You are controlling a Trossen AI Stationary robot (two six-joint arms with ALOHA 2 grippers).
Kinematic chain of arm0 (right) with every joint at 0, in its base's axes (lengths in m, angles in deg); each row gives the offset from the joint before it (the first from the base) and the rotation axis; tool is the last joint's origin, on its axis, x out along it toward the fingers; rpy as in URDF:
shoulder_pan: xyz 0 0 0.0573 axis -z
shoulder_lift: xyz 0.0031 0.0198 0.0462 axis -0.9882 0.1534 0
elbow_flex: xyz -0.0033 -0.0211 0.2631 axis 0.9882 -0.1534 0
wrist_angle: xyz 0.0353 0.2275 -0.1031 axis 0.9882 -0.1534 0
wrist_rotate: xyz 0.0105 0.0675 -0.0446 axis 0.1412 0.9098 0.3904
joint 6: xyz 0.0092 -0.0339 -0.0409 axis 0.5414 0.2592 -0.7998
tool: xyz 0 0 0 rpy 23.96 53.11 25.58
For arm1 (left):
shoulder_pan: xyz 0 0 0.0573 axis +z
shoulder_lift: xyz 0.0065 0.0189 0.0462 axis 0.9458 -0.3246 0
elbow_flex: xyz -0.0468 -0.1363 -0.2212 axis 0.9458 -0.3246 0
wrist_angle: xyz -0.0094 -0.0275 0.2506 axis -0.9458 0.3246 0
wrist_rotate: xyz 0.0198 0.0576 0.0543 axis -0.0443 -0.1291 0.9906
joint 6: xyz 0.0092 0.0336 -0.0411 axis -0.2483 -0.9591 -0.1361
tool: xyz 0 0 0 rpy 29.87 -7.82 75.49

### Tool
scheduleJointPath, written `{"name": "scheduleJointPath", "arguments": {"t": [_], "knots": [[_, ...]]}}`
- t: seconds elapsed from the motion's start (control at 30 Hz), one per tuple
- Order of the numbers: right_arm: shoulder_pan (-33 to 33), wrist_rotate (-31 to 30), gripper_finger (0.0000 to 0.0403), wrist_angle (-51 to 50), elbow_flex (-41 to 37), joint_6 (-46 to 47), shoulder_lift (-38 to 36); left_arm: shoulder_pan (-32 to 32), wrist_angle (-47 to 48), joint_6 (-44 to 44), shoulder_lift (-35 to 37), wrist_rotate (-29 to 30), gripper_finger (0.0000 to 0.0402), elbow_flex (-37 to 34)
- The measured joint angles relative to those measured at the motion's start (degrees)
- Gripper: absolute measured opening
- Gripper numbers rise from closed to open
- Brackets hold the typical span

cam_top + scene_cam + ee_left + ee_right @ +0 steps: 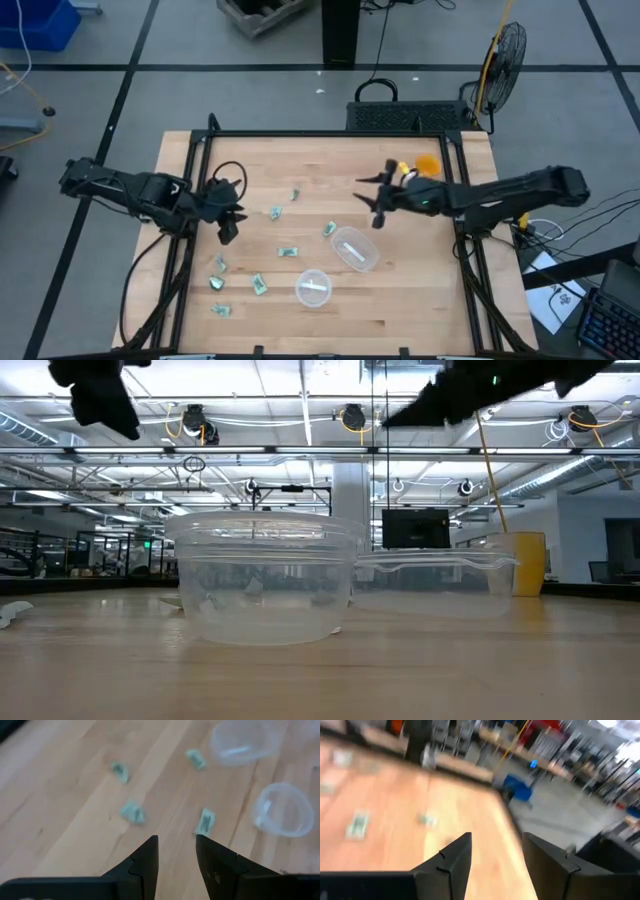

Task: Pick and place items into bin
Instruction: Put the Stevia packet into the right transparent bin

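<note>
Right now my left claw (pixel 228 228) hangs above the left part of the tabletop (pixel 420 300), fingers parted and holding nothing. My right claw (pixel 378 206) hovers over the middle toward the far right corner, likewise released and empty, close to the orange cup (pixel 427 164) that stands by the far right edge.

The green-and-white wrapped pieces (pixel 275 212) lie scattered across the left and middle of the tabletop: a few near the centre, one (pixel 329 229) just beside the oblong clear tub (pixel 354 248), and a cluster (pixel 217 283) toward the near left corner. None sits in a cup yet, as far as I can see. A clear cup (pixel 313 288) stands upright nearer the front edge, with something pale in it that I cannot make out.

From my left wrist, one piece (pixel 205 821) lies just ahead of my fingertips (pixel 150 845), with others farther off.

I judge these pieces to be very light, thin and crinkly, so they will likely skid or flip if I nudge them sideways. The wrapper looks slick and soft, not fragile. I would come straight down, straddle the piece across its narrow width, and close at the middle, pressing close to the wood so it cannot slide out.
</note>
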Motion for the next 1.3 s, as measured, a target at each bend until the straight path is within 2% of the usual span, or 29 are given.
{"name": "scheduleJointPath", "arguments": {"t": [0.13, 0.27, 0.47, 0.57, 0.67, 0.8, 0.9, 1.0, 1.13, 1.23, 1.3], "knots": [[0.00, -0.82, 0.0167, 0.64, -1.17, -5.38, 4.89, -1.04, 2.79, 2.58, -0.14, 0.00, 0.0136, 0.00], [0.05, -7.69, 0.0167, 3.99, -0.99, -0.24, 6.22, -2.30, 2.97, 2.62, -0.38, 3.37, 0.0136, 0.00], [0.15, -5.33, 0.0167, 6.22, -0.98, -1.47, 5.95, -3.36, 2.99, 2.11, -0.89, 6.38, 0.0136, -0.02], [2.02, 3.65, 0.0167, 4.80, 0.12, -1.91, 6.01, -3.45, 3.01, 1.22, -1.24, 8.02, 0.0136, -0.02], [5.33, 12.69, 0.0167, -0.06, 4.82, 0.57, 6.73, -3.30, 2.95, -1.26, -1.15, 9.51, 0.0136, -0.02], [9.73, 14.93, 0.0167, -11.49, 16.53, -2.25, 8.90, -2.81, 2.90, -0.85, -1.19, 11.49, 0.0136, -0.02], [12.84, 21.17, 0.0167, -22.27, 25.72, -5.10, 13.03, -2.42, 2.88, 0.85, -1.17, 11.91, 0.0136, -0.02], [15.47, 27.84, 0.0167, -27.73, 31.50, -5.21, 19.65, -2.16, 2.86, 1.41, -1.17, 11.87, 0.0136, -0.02], [18.54, 35.99, 0.0167, -25.65, 32.67, -10.58, 28.78, -2.16, 2.88, 5.28, -1.17, 11.66, 0.0136, -0.02], [19.82, 40.52, 0.0167, -18.03, 32.68, -12.22, 35.43, -2.17, 3.00, 6.88, -1.20, 11.65, 0.0136, -0.02], [20.09, 40.84, 0.0167, -11.84, 32.68, -11.06, 39.46, -2.31, 3.12, 6.43, -1.17, 11.45, 0.0136, -0.02]]}}
